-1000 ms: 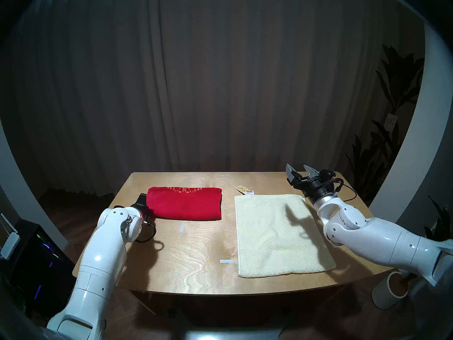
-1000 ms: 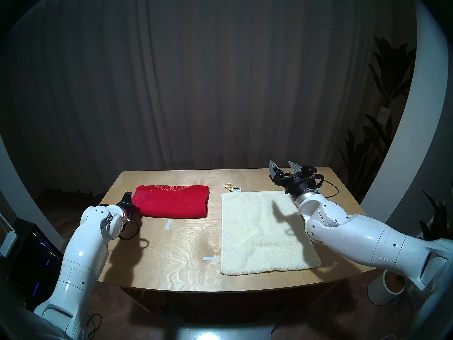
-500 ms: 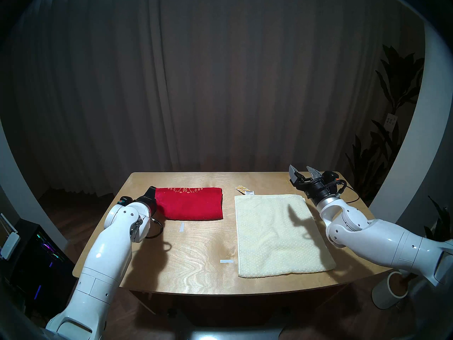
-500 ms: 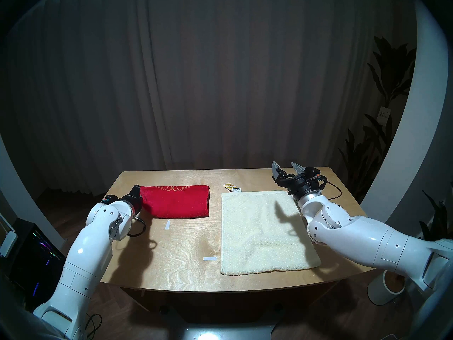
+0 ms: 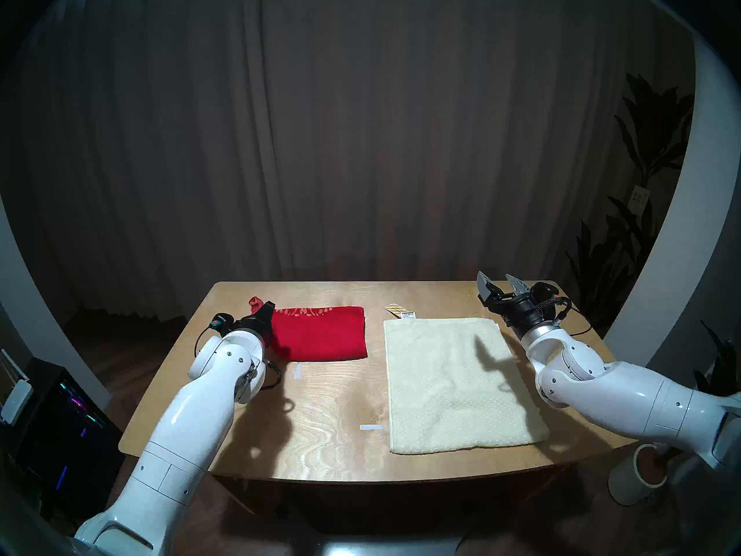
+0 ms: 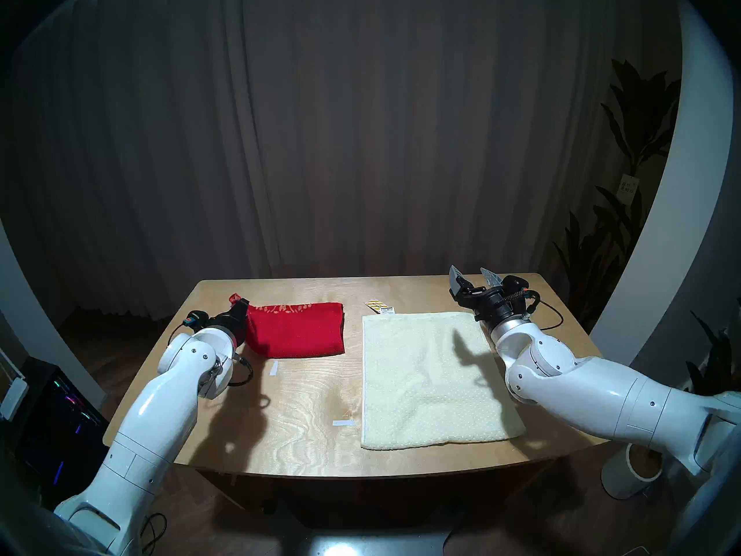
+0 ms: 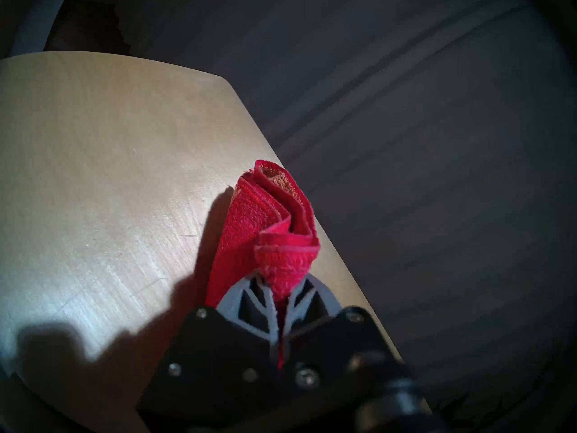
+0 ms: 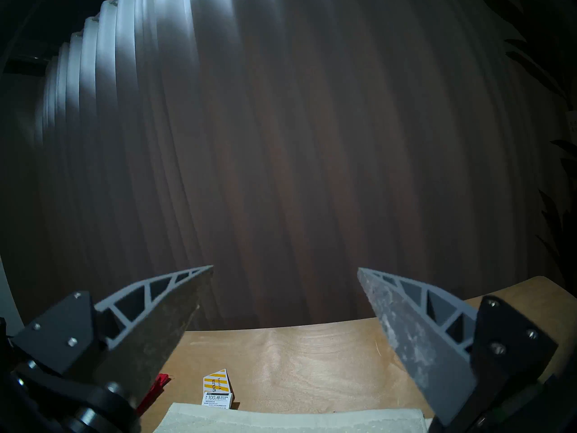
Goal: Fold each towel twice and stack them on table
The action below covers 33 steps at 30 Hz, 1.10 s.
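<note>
The red towel lies folded on the far left of the table. My left gripper is shut on the towel's left end and holds it lifted above the rest of the cloth. In the left wrist view the bunched red towel sticks out past my left gripper. The cream towel lies flat on the right. My right gripper hangs open and empty above that towel's far right corner.
A striped paper tag lies at the cream towel's far left corner. Two white tape marks are on the wood. A white cylinder stands on the floor right; a lit computer case stands left.
My left gripper has moved right and upward with the red towel's left end, so the towel's flat part is shorter. The right arm has drifted slightly to the right.
</note>
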Available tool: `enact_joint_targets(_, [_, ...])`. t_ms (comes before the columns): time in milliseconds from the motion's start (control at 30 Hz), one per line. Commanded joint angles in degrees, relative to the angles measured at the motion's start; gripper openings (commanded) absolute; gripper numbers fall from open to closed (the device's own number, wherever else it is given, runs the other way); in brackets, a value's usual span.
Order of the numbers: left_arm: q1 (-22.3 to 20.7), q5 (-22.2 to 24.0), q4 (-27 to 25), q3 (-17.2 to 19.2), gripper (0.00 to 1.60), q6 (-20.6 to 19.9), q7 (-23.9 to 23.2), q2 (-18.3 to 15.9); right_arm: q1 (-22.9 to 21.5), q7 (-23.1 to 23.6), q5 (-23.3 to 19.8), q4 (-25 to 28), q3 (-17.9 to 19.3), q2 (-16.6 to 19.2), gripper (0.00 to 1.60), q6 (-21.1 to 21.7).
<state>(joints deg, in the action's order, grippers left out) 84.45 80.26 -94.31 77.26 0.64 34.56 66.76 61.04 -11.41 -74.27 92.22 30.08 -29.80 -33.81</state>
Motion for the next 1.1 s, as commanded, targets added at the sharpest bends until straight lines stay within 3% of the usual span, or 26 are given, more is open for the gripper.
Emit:
enact_joint_targets(0, [-3.03,-1.23,-1.64,-2.25,0.00,-0.58,-0.98,0.87,0.30,-0.05,-0.24,0.52,0.47,0.60,1.60,-1.37])
enact_joint_targets(733, [-4.06,-7.53,-4.03,-10.48,0.00,-1.07,-3.34,1.30,-0.66,1.45,1.40,-1.00,0.05,1.96,1.60,-0.34])
enact_joint_targets(1067, [-6.12,-9.00,-1.38,-14.53,0.00,-2.45,-4.38,2.62,-0.59,2.19,1.94,-1.10,-0.19,2.88,1.60,0.02])
